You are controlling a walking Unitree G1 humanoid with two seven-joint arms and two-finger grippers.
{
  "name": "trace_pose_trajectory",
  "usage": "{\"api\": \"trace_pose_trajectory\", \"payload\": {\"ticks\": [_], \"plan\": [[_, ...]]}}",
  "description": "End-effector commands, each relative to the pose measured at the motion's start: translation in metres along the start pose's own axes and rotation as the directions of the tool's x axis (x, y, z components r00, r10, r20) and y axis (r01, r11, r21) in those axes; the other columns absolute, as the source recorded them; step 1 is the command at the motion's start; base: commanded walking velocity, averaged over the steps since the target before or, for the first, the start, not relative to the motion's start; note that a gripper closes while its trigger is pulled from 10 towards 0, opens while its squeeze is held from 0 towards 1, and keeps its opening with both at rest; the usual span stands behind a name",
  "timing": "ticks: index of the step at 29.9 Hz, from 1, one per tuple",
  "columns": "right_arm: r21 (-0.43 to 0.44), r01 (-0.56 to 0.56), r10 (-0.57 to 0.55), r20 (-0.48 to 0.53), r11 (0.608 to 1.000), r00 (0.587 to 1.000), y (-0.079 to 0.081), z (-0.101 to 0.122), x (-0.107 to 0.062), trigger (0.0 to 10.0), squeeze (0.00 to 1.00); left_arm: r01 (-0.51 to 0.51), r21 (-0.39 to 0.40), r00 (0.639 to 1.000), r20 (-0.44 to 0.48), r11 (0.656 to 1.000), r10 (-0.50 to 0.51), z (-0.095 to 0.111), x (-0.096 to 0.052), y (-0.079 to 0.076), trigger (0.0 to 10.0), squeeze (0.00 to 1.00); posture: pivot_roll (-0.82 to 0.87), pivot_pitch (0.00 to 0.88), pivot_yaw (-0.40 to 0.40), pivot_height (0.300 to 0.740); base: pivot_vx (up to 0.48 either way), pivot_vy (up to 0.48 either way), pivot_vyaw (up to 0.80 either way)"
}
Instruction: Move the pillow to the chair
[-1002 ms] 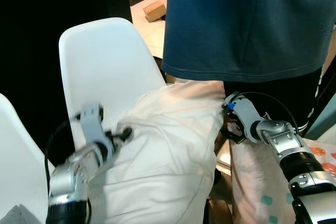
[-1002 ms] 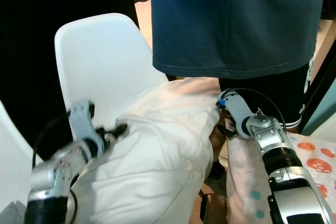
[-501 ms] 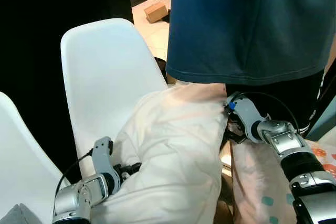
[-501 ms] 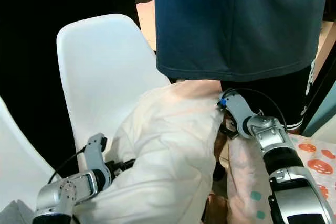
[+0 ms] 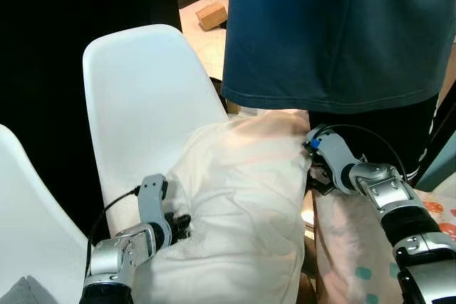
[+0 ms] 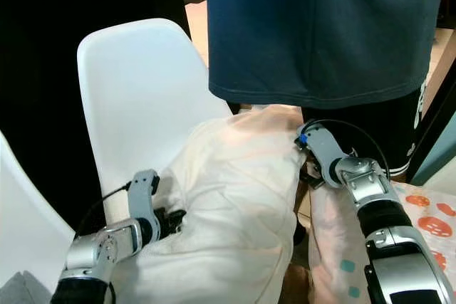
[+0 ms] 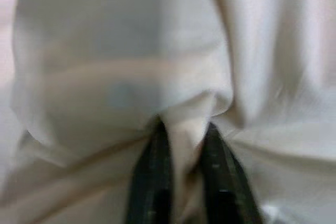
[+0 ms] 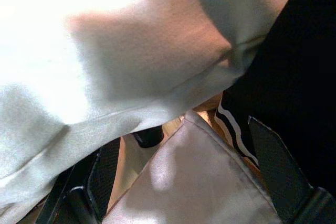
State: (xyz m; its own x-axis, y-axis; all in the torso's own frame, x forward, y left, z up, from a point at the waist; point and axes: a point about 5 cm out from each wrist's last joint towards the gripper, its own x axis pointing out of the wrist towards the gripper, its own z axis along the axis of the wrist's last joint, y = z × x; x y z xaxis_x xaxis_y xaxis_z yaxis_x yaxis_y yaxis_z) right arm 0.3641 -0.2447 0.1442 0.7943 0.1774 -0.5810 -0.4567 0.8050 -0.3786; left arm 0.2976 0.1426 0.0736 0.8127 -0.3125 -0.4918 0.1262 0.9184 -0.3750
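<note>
The left gripper [image 7: 181, 145] pinches a fold of the plump cream fabric pillow [image 5: 246, 190] between nearly closed fingers. The right gripper [image 8: 181, 177], fingers spread wide, presses its far edge. The pillow lies on the white moulded plastic chair [image 5: 135, 90], before a person in a blue shirt [image 5: 335, 26].

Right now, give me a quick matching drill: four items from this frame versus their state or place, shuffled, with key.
Items:
1. left tool
2. right tool
3. pillow
4. chair

States:
A. white shell, pillow leaning on it
B. open, at the pillow's right edge
C. cream, held between both arms
D. pinching a fabric fold

Pairs: 1-D, 2-B, 3-C, 4-A
</note>
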Motion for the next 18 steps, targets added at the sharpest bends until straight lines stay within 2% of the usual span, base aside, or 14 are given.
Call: {"api": "trace_pose_trajectory", "payload": {"ticks": [1, 4, 7, 9, 10, 11, 12, 13, 15, 16, 17, 18], "plan": [[-0.004, -0.002, 0.002, 0.024, 1.0, 1.0, 0.0, 0.007, 0.0, 10.0, 0.0, -0.022, 0.021, 0.998, 0.058, 1.0, 0.021, 0.01, -0.001, 0.001, 0.0, 0.0, -0.09, 0.091, 0.044, 0.56, 0.0, 0.0, 0.0], [-0.002, -0.004, 0.004, 0.026, 1.0, 1.0, 0.002, 0.006, 0.0, 10.0, 0.0, -0.001, 0.053, 0.987, 0.16, 0.999, -0.007, 0.029, -0.003, -0.004, 0.0, 0.0, -0.09, 0.092, 0.045, 0.56, 0.0, 0.0, 0.0], [-0.002, -0.004, 0.004, 0.027, 1.0, 1.0, 0.002, 0.007, 0.001, 10.0, 0.0, 0.01, 0.046, 0.985, 0.173, 0.999, -0.018, 0.031, -0.004, -0.005, 0.0, 0.0, -0.08, 0.092, 0.05, 0.56, 0.0, 0.0, 0.0], [-0.001, -0.003, 0.003, 0.03, 1.0, 1.0, 0.003, 0.008, 0.001, 10.0, 0.0, 0.024, 0.033, 0.967, 0.252, 0.999, -0.032, 0.043, -0.007, -0.008, 0.0, 0.0, -0.08, 0.094, 0.049, 0.56, 0.0, 0.0, 0.0], [-0.001, -0.002, 0.002, 0.033, 1.0, 0.999, 0.003, 0.008, 0.001, 10.0, 0.0, 0.009, 0.018, 0.943, 0.333, 1.0, -0.014, 0.058, -0.012, -0.008, 0.0, 0.0, -0.08, 0.095, 0.051, 0.56, 0.0, 0.0, 0.0], [-0.001, -0.002, 0.002, 0.033, 1.0, 0.999, 0.003, 0.008, 0.001, 10.0, 0.0, 0.009, 0.018, 0.943, 0.333, 1.0, -0.014, 0.058, -0.012, -0.008, 0.0, 0.0, -0.08, 0.095, 0.051, 0.56, 0.0, 0.0, 0.0], [-0.001, -0.001, 0.001, 0.034, 1.0, 0.999, 0.003, 0.008, 0.001, 10.0, 0.0, -0.006, 0.007, 0.921, 0.389, 1.0, 0.003, 0.067, -0.016, -0.007, 0.0, 0.0, -0.08, 0.095, 0.051, 0.56, 0.0, 0.0, 0.0], [-0.001, -0.001, 0.001, 0.035, 1.0, 0.999, 0.003, 0.008, 0.001, 10.0, 0.0, -0.042, -0.003, 0.878, 0.477, 0.999, 0.039, 0.084, -0.024, -0.006, 0.0, 0.0, -0.08, 0.094, 0.048, 0.56, 0.0, 0.0, 0.0], [-0.002, -0.001, 0.001, 0.036, 1.0, 0.999, 0.003, 0.009, 0.001, 10.0, 0.0, -0.127, 0.029, 0.763, 0.641, 0.991, 0.079, 0.118, -0.046, -0.01, 0.0, 0.0, -0.08, 0.095, 0.045, 0.56, 0.0, 0.0, 0.0], [-0.004, -0.001, 0.001, 0.037, 1.0, 0.999, 0.003, 0.01, 0.001, 10.0, 0.0, -0.177, 0.084, 0.706, 0.705, 0.981, 0.067, 0.133, -0.058, -0.017, 0.0, 0.0, -0.08, 0.092, 0.041, 0.56, 0.0, 0.0, 0.0], [-0.004, -0.001, 0.001, 0.037, 1.0, 0.999, 0.003, 0.01, 0.001, 10.0, 0.0, -0.177, 0.084, 0.706, 0.705, 0.981, 0.067, 0.133, -0.058, -0.017, 0.0, 0.0, -0.08, 0.092, 0.041, 0.56, 0.0, 0.0, 0.0], [-0.005, -0.001, 0.001, 0.037, 1.0, 0.999, 0.003, 0.01, 0.001, 10.0, 0.0, -0.208, 0.122, 0.672, 0.739, 0.97, 0.052, 0.14, -0.064, -0.022, 0.0, 0.0, -0.08, 0.092, 0.041, 0.56, 0.0, 0.0, 0.0]]}}
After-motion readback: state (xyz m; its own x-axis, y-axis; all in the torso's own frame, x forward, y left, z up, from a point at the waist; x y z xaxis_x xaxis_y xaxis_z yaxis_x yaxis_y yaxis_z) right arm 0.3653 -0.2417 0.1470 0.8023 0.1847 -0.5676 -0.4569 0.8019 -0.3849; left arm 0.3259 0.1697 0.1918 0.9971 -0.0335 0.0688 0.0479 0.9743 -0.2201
